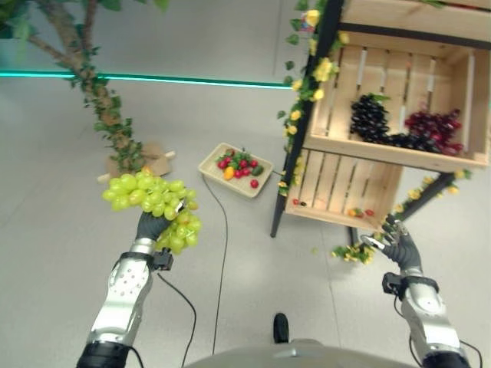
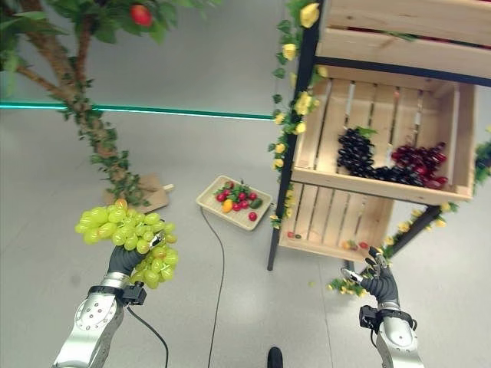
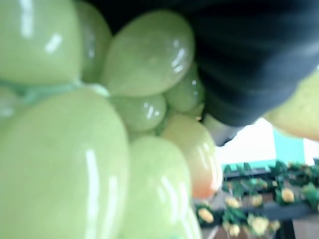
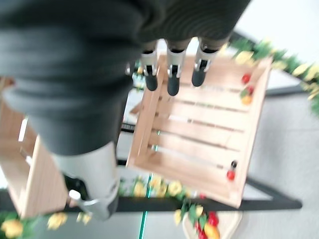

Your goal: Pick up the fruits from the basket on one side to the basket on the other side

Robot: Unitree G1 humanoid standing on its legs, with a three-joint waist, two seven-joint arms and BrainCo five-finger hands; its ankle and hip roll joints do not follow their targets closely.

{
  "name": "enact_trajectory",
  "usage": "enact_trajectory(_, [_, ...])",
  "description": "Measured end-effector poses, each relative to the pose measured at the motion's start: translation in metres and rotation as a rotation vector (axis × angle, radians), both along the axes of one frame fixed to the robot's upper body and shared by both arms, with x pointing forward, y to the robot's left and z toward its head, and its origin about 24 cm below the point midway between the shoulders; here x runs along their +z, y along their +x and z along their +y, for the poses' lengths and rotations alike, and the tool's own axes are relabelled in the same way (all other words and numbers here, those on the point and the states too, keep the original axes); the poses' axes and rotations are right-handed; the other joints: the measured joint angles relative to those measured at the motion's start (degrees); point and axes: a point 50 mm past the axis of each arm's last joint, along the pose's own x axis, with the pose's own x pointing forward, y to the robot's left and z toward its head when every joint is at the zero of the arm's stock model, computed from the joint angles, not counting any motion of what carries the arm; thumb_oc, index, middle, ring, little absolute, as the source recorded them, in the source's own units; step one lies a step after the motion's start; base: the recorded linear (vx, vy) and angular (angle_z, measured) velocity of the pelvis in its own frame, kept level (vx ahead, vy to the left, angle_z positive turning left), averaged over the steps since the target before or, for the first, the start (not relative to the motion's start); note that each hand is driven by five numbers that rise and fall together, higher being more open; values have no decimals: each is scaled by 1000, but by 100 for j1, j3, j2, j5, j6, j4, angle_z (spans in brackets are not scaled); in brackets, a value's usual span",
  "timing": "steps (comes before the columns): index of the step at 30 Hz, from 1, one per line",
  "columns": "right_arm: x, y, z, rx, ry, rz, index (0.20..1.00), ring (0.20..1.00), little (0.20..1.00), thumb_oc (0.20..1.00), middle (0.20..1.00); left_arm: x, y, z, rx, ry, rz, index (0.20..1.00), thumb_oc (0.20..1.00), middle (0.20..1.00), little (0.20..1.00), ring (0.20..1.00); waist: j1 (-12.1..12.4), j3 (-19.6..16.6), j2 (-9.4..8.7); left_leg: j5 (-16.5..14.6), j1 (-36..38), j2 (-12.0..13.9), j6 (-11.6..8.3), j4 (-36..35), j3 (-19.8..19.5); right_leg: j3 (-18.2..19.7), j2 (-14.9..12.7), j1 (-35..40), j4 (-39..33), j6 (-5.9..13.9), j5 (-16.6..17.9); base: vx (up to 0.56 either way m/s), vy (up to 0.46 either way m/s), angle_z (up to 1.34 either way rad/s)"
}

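You have the bunch of green grapes point(image 1: 153, 205) up in the air in the left hand point(image 1: 153, 226), whose fingers are curled round it from below, so the cluster spills over both sides of the palm. In the left wrist view the berries point(image 3: 65, 149) look glossy and smooth; judge them slippery, and light for their bulk. A bunch like this is probably floppy, hanging off a thin stem, so a grip on the outer berries alone could let it sag or shed one. Hold it near the middle where the stems meet, and keep it cradled from beneath.

The right hand point(image 1: 397, 244) hangs low and free, fingers spread and relaxed, holding nothing, just in front of the lower wooden crate point(image 1: 349, 188), which has a few small red fruits on its floor. Above it the upper wooden crate point(image 1: 383, 146) holds dark grapes point(image 1: 370, 119) and red grapes point(image 1: 433, 126). Well apart on the floor lies a shallow tray of mixed fruit point(image 1: 238, 167), near the foot of the artificial tree point(image 1: 103, 107).
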Motion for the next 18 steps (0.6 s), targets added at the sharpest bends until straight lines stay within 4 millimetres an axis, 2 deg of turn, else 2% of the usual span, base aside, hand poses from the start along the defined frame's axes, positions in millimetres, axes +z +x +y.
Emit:
enact_trajectory(1, [0, 1, -1, -11, 1, -2, 1000, 1000, 1000, 1000, 1000, 1, 0, 0, -2, 6, -2, 200, 200, 200, 200, 200, -14, 1, 20, 36, 0, 83, 51, -58, 261, 72, -33, -93, 3, 190, -196, -96, 92, -74])
enact_trajectory(2, [0, 0, -3, -24, 0, -2, 1000, 1000, 1000, 1000, 1000, 2, 2, 0, -6, 14, -8, 200, 200, 200, 200, 200, -42, 44, 78, 40, -17, 168, 59, -60, 427, -11, 23, -198, 177, 370, -372, -180, 129, -91])
enact_trajectory(3, [0, -3, -7, -45, -2, 1, 1000, 1000, 1000, 1000, 1000, 4, 4, -2, -7, 10, -17, 200, 200, 200, 200, 200, -169, 86, 148, 38, -100, 270, 53, -70, 789, -8, 30, -440, 884, 453, -491, -158, 81, -64])
enact_trajectory(4, [0, -3, -8, -51, -4, 0, 1000, 1000, 1000, 1000, 1000, 5, 4, -1, -4, 11, -23, 200, 200, 200, 200, 200, -208, 72, 106, 46, -82, 238, 29, -65, 974, 12, -10, -534, 1200, 530, -614, -164, 37, -79])
enact_trajectory(5, [1, -1, -6, -49, -1, -10, 1000, 1000, 1000, 1000, 1000, 7, 5, 3, 7, 26, -28, 200, 200, 200, 200, 200, -267, 82, -78, 62, -133, 108, 4, 23, 1128, 202, 13, -556, 1022, 270, -450, -94, -7, -96])
enact_trajectory(6, [3, 2, -4, -41, 0, -20, 1000, 1000, 1000, 1000, 1000, 6, 5, 7, 18, 39, -21, 200, 200, 200, 200, 200, -248, 89, -156, 48, -145, 60, 4, 92, 1139, 292, 73, -542, 764, 54, -186, -101, -15, -147])
enact_trajectory(7, [7, 10, 0, -25, 6, -43, 1000, 1000, 1000, 1000, 1000, 4, 4, 12, 39, 49, -7, 200, 200, 200, 200, 200, -200, 103, -213, 20, -222, 30, 8, 229, 1235, 367, 122, -560, 454, 57, 192, -43, -62, -194])
enact_trajectory(8, [18, 26, 5, -8, 8, -102, 1000, 1000, 1000, 1000, 1000, 4, 4, 20, 67, 59, -1, 200, 200, 200, 200, 200, -145, 190, -229, -87, -347, 57, 221, 238, 1149, 348, 50, -573, -51, 444, 345, -41, -62, -189])
enact_trajectory(9, [20, 30, 2, -14, 2, -110, 1000, 1000, 1000, 1000, 1000, 4, 6, 19, 75, 44, -9, 200, 200, 200, 200, 200, -128, 324, -102, -82, -188, 142, 19, 99, 1254, -104, 27, -624, 43, 379, 17, -34, -59, -164])
enact_trajectory(10, [21, 31, -1, -27, 0, -109, 1000, 1000, 1000, 1000, 1000, 0, 7, 16, 76, 22, 0, 200, 200, 200, 200, 200, -157, 470, 93, -45, -148, 293, -25, 101, 1544, -894, -103, -670, 309, 294, -305, -36, -26, -99])
enact_trajectory(11, [19, 26, -5, -39, -8, -94, 1000, 1000, 1000, 1000, 1000, -3, 7, 11, 73, -3, 4, 200, 200, 200, 200, 200, -147, 561, 280, -40, -94, 418, -33, 106, 1734, -1454, -256, -633, 594, 290, -420, -24, -37, -114])
enact_trajectory(12, [15, 21, -7, -41, -20, -68, 1000, 1000, 1000, 1000, 1000, -6, 4, 10, 77, -15, 13, 200, 200, 200, 200, 200, -24, 591, 395, -40, 28, 522, -33, 74, 2028, -2297, -673, -562, 1055, 397, -582, 73, -43, -106])
enact_trajectory(13, [13, 17, -7, -40, -22, -56, 1000, 1000, 1000, 1000, 1000, -7, 3, 10, 79, -14, 17, 200, 200, 200, 200, 200, -8, 588, 389, -40, 99, 535, -33, 51, 2078, -2527, -873, -485, 1159, 408, -634, 99, -56, -112])
enact_trajectory(14, [9, 11, -7, -35, -30, -33, 1000, 1000, 1000, 1000, 1000, -7, 3, 12, 85, -14, 16, 200, 200, 200, 200, 200, 53, 569, 352, -65, 229, 555, -99, -53, 1923, -2512, -1113, -107, 1042, 461, -635, 151, -124, -76])
enact_trajectory(15, [7, 8, -5, -18, -33, -20, 1000, 1000, 1000, 1000, 1000, -7, 3, 13, 87, -6, 18, 200, 200, 200, 200, 200, 80, 527, 275, -8, 304, 527, -293, -132, 1827, -2356, -1155, 175, 770, 463, -558, 70, -111, -79])
enact_trajectory(17, [12, 10, -3, 16, -43, -33, 1000, 1000, 1000, 1000, 1000, -6, 4, 14, 86, -3, 17, 200, 200, 200, 200, 200, 147, 541, 350, 30, 217, 724, -343, -100, 1683, -2274, -915, 177, 626, 301, -437, 73, -133, -45])
enact_trajectory(18, [15, 11, -3, 26, -52, -44, 1000, 1000, 1000, 1000, 1000, -6, 5, 12, 79, -4, 15, 200, 200, 200, 200, 200, 56, 538, 430, 74, 205, 853, -399, -84, 1601, -2272, -745, 177, 615, 200, -494, 97, -197, -7])
